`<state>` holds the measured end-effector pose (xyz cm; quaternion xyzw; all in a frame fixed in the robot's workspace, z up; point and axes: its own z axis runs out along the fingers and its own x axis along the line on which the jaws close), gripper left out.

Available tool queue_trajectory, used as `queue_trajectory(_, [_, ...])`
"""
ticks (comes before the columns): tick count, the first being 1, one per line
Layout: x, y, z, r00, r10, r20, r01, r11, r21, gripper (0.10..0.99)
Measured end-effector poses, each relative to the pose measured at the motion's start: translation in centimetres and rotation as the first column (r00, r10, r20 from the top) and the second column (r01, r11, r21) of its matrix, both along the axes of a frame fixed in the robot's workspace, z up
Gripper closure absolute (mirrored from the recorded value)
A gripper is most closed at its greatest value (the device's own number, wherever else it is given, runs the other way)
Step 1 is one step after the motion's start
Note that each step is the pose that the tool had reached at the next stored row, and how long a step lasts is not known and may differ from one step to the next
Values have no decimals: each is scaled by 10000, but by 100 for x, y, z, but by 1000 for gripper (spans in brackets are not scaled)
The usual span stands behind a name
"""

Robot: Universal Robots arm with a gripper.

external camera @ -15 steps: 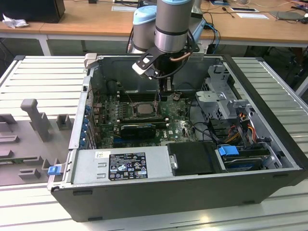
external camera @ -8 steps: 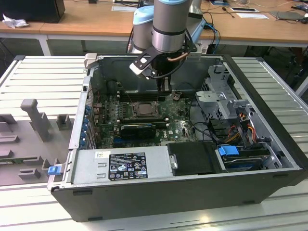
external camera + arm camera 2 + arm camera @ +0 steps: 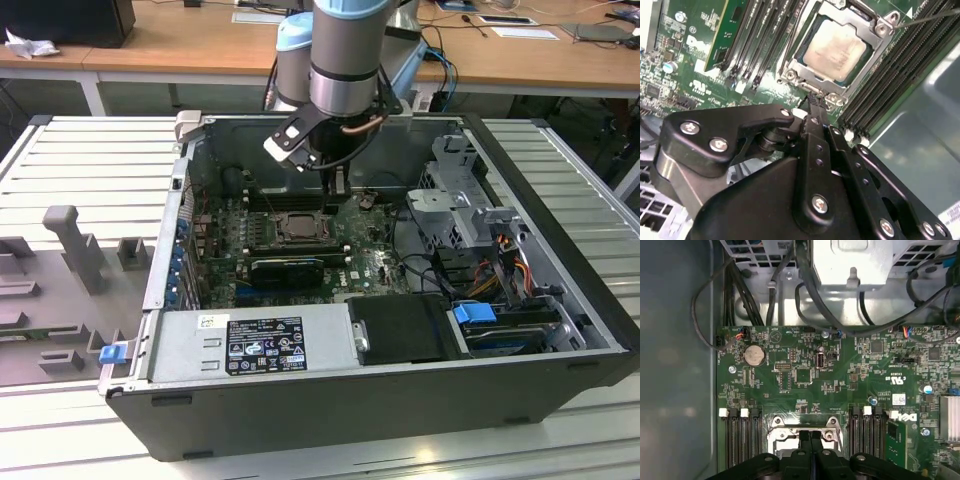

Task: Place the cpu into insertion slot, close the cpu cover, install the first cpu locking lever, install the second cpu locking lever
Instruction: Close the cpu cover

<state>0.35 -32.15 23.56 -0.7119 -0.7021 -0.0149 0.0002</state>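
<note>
The cpu, a pale silver square, lies in the socket on the green motherboard, with the grey metal cpu cover flat around it. A thin locking lever rod runs off from one socket corner. My gripper is shut, its black fingertips together right at the socket's edge, with nothing seen between them. In the first wrist view the gripper stands over the socket frame. In the exterior view the gripper hangs just behind the cpu.
The open computer case lies on a slatted table. Memory slots flank the socket on both sides. A power supply, drive cages and cables crowd the case. Grey fixtures stand at the exterior view's left.
</note>
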Motion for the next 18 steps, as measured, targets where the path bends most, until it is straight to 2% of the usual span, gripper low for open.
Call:
queue_trajectory(1, [-52, 0, -30, 10000, 3, -1, -3, 10000, 2, 980])
queue_trajectory(4, [-212, 0, -55, 10000, -1, -1, 1, 10000, 0, 980])
queue_trajectory(8, [-296, 3, -65, 10000, 0, 0, 0, 10000, 2, 980])
queue_trajectory(18, [-349, 2, -75, 10000, 1, -1, -1, 10000, 44, 980])
